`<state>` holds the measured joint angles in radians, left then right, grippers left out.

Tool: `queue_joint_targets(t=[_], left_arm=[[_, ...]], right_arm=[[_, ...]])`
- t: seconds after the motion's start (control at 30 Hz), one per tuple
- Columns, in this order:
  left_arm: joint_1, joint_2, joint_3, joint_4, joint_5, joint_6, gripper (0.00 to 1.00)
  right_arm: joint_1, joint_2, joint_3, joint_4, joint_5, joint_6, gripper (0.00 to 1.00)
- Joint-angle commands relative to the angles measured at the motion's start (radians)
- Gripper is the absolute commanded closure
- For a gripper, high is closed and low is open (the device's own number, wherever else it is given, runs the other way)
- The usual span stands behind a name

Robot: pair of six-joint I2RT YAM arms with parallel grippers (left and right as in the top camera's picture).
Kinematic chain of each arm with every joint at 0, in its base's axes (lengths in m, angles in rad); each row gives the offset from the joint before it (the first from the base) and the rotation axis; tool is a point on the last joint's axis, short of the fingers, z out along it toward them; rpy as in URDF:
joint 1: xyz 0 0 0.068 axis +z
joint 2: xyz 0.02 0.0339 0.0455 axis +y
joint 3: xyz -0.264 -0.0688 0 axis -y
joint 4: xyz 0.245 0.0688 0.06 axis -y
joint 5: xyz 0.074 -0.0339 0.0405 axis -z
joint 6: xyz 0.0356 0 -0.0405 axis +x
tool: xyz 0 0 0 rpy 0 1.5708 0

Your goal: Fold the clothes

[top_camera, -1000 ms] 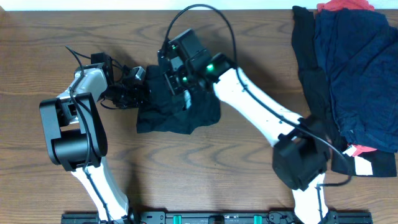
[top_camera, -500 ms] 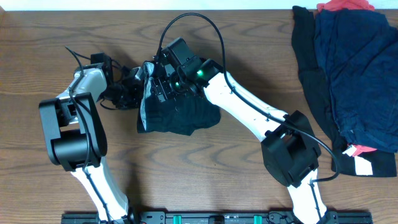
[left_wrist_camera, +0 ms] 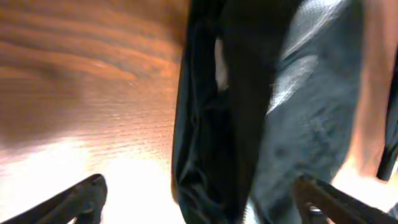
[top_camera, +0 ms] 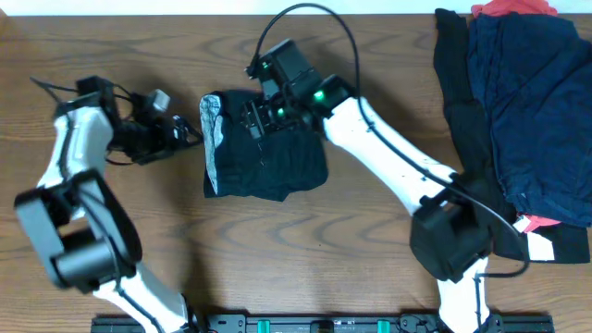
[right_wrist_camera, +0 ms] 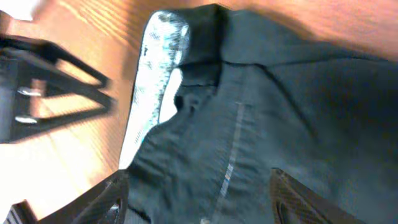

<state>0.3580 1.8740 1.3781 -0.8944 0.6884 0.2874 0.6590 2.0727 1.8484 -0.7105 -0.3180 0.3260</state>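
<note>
— While your left gripper sat spread at centre-left, where were the black fabric shorts?
— Bunched mid-frame on the brown wooden table, just beside it. Your right gripper stood spread over them.

Black shorts, wooden table, hand spread

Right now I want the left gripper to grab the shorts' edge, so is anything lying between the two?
Nothing visible does. The left gripper sits open just left of the black shorts, apart from them, with only bare table between it and the pale waistband edge.
</note>
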Motion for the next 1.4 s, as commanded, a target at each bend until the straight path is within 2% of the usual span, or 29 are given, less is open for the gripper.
queue_joint_targets(t=[0.0, 0.1, 0.2, 0.27, 0.3, 0.37, 0.47, 0.67, 0.83, 1.1, 1.37], left_arm=[[0.003, -0.099, 0.023, -0.022, -0.001, -0.02, 0.02], [-0.011, -0.161, 0.023, -0.035, -0.001, -0.012, 0.02], [-0.038, -0.191, 0.023, -0.036, -0.001, 0.016, 0.02], [-0.066, -0.19, 0.022, -0.036, -0.002, 0.083, 0.02], [-0.081, -0.186, 0.018, -0.035, -0.011, 0.119, 0.02], [-0.117, -0.172, 0.016, -0.031, -0.076, 0.139, 0.02], [-0.172, -0.143, 0.015, -0.024, -0.187, 0.138, 0.02], [-0.255, -0.076, 0.015, -0.014, -0.27, 0.138, 0.02], [-0.274, -0.009, 0.015, -0.013, -0.407, 0.102, 0.02], [-0.294, 0.084, 0.015, -0.012, -0.356, 0.092, 0.02], [-0.344, 0.154, 0.015, 0.026, -0.357, 0.06, 0.02]], right_arm=[[-0.031, -0.039, 0.018, -0.054, 0.0, -0.035, 0.24], [-0.074, -0.039, 0.018, -0.111, 0.0, -0.035, 0.19], [-0.125, -0.039, 0.018, -0.148, -0.002, -0.039, 0.18], [-0.156, -0.039, 0.018, -0.17, -0.004, -0.063, 0.2], [-0.169, -0.039, 0.018, -0.178, -0.004, -0.072, 0.25], [-0.198, -0.039, 0.018, -0.192, -0.004, -0.099, 0.32], [-0.25, -0.039, 0.018, -0.215, -0.003, -0.115, 0.31], [-0.345, -0.039, 0.018, -0.253, -0.008, -0.138, 0.29], [-0.378, -0.039, 0.018, -0.281, -0.024, -0.18, 0.3], [-0.379, -0.039, 0.018, -0.274, -0.023, -0.197, 0.3], [-0.396, -0.039, 0.018, -0.282, -0.023, -0.197, 0.4]])
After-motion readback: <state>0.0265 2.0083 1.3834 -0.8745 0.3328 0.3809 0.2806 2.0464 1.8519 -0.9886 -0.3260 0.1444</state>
